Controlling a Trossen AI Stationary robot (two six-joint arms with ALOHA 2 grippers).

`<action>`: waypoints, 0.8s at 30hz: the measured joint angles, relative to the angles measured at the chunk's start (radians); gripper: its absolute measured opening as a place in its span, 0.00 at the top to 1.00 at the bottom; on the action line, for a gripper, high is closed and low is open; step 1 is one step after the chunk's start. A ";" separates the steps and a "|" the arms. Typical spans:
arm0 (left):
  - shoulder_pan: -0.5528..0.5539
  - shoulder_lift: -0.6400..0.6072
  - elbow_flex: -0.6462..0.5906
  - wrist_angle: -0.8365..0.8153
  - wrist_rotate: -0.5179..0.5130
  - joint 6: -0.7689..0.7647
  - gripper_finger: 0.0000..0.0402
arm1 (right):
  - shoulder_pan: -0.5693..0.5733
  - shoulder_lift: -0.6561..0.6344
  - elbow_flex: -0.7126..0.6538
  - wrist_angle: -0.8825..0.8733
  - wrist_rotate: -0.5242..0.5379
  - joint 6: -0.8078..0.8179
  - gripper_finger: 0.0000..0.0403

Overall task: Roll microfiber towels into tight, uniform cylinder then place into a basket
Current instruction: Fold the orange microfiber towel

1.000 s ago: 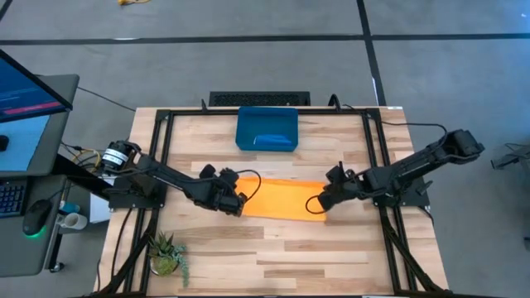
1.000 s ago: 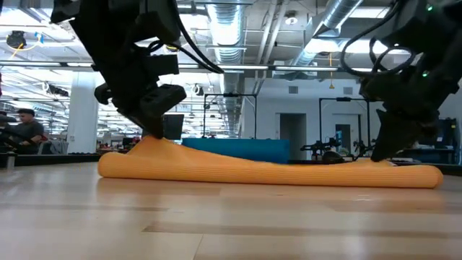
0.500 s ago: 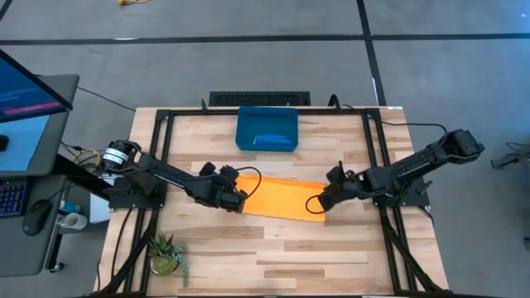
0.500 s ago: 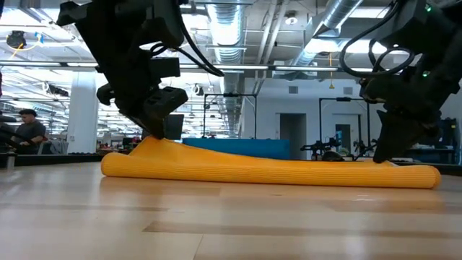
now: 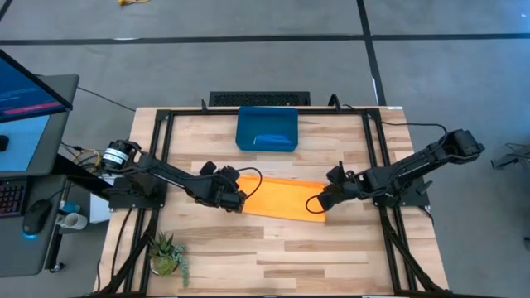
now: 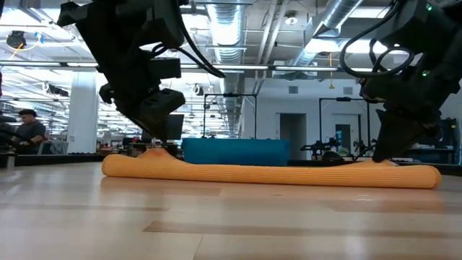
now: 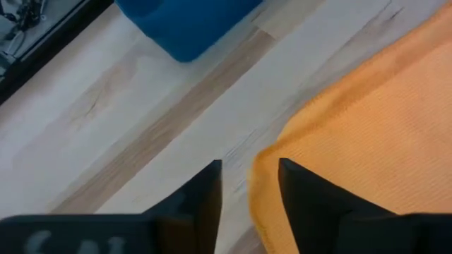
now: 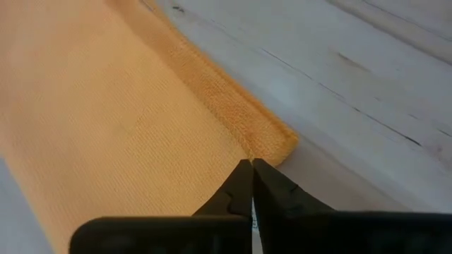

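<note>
Towel [image 5: 280,199], yellow-orange microfiber, partly rolled, lying flat across the middle of the wooden worktop [image 5: 273,257]. Basket [image 5: 267,129], dark blue, at twelve o'clock from the towel, well apart, a blue cloth inside. Left end effector [image 5: 240,199] at the towel's nine o'clock end, fingers [image 7: 205,194] parted, straddling the cloth's edge. Right end effector [image 5: 317,205] at the three o'clock end, fingers [image 8: 244,187] pinched together on the rolled corner.
</note>
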 joint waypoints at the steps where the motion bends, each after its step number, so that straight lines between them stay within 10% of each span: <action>1: 0.000 0.000 0.000 -0.001 0.002 0.005 0.66 | 0.000 0.000 0.000 0.000 0.001 0.002 0.94; 12: -0.050 -0.030 0.044 -0.013 -0.002 0.013 0.62 | -0.001 -0.002 0.000 -0.015 0.020 -0.037 0.77; 24: -0.076 0.077 0.046 0.371 0.140 0.260 0.62 | 0.025 -0.186 0.000 -0.026 -0.054 -0.097 0.75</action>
